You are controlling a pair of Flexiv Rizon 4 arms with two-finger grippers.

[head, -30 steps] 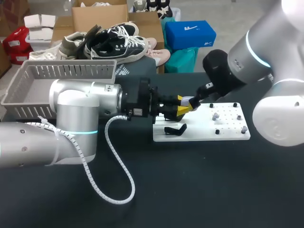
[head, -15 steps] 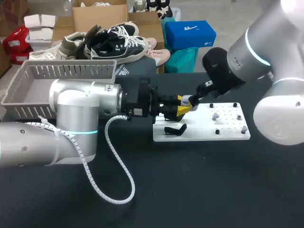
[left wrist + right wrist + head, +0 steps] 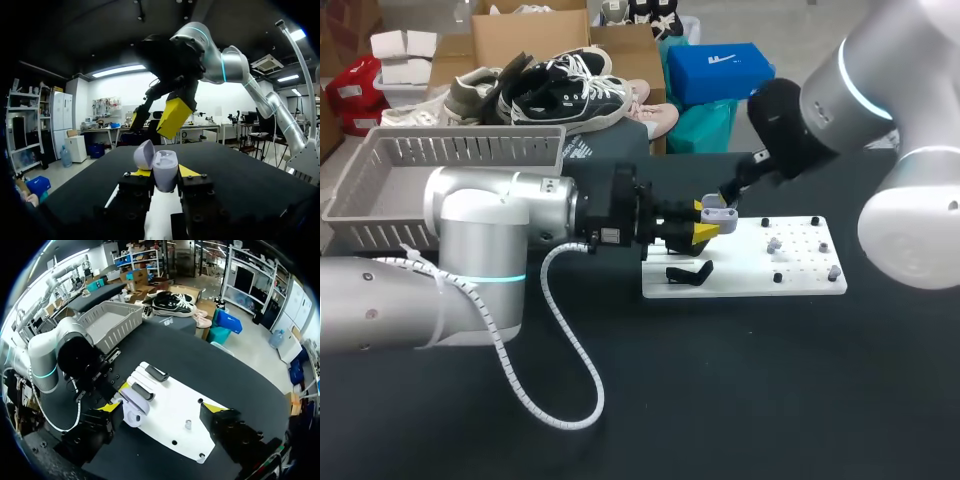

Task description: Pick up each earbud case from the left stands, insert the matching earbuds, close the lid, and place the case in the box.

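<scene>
A lavender earbud case point(image 3: 718, 212) with its lid open is held upright over the left end of the white board point(image 3: 800, 282). My left gripper point(image 3: 696, 233) is shut on it from both sides. The left wrist view shows the case point(image 3: 164, 170) between the yellow tips, lid point(image 3: 144, 154) tipped back. My right gripper point(image 3: 733, 190) hangs open just above and behind the case, its yellow-tipped fingers point(image 3: 173, 118) spread wide. From the right wrist view the case point(image 3: 131, 408) lies below, near one finger of that gripper point(image 3: 165, 414). Small grey earbuds point(image 3: 772, 243) sit on the board.
Two black stands point(image 3: 156, 373) sit on the board's left end, one point(image 3: 688, 272) right under the left gripper. Black pegs point(image 3: 833, 271) dot the board's right half. A grey basket point(image 3: 380, 160) stands at the table's back left.
My right gripper has lifted up and back from the case, staying wide open. The left gripper and the case have kept still.
</scene>
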